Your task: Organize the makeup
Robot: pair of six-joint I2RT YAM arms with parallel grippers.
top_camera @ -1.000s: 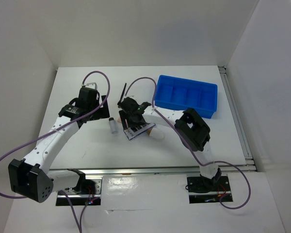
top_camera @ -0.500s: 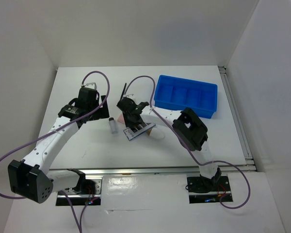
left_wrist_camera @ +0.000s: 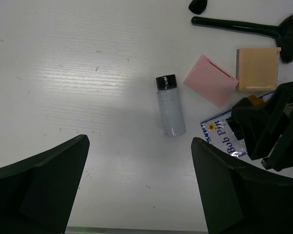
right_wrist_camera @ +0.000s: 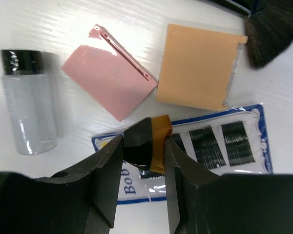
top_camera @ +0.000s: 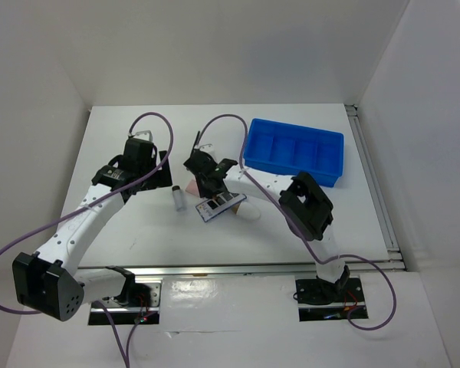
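I see my right end effector [right_wrist_camera: 145,146] clamped on a small black-and-orange piece [right_wrist_camera: 147,141] over the pin card [right_wrist_camera: 224,146]. The pink pad [right_wrist_camera: 110,80], tan pad [right_wrist_camera: 198,66], vial [right_wrist_camera: 27,100] and brush [left_wrist_camera: 244,27] lie close by on the tabletop [left_wrist_camera: 63,73], well apart from the tray [top_camera: 295,151]. My left end effector [left_wrist_camera: 139,146] hangs open.

A small black-and-orange piece [right_wrist_camera: 147,142] sits pinched between the right fingers [right_wrist_camera: 105,180], over a blue-edged hairpin card [right_wrist_camera: 229,146]. Just beyond them a pink pad [right_wrist_camera: 107,80] and a tan pad [right_wrist_camera: 198,68] lie flat. Left of them, a clear black-capped vial [right_wrist_camera: 28,107] lies on its side. A black brush [left_wrist_camera: 237,25] lies farthest.
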